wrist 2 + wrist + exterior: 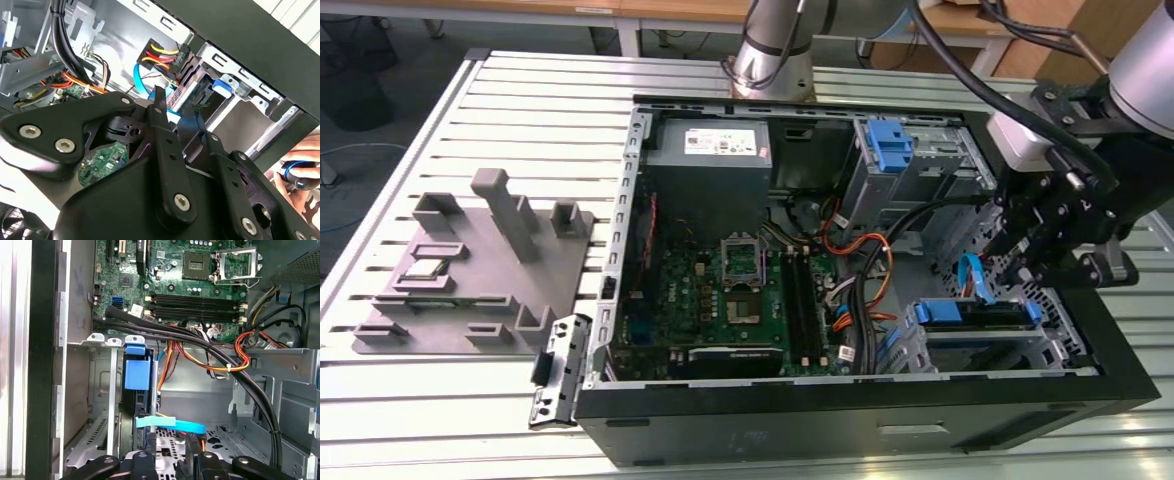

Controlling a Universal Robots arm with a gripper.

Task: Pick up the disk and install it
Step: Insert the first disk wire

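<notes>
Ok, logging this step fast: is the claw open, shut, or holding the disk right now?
Claw: open, holding nothing; the disk sits apart from it in the drive bay.

exterior view overlooks the computer case; both wrist views peer inside.

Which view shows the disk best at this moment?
The exterior view: the disk sits in its bay with both blue rails visible. The first wrist view shows it edge-on; the second wrist view shows just a blue corner.
</notes>
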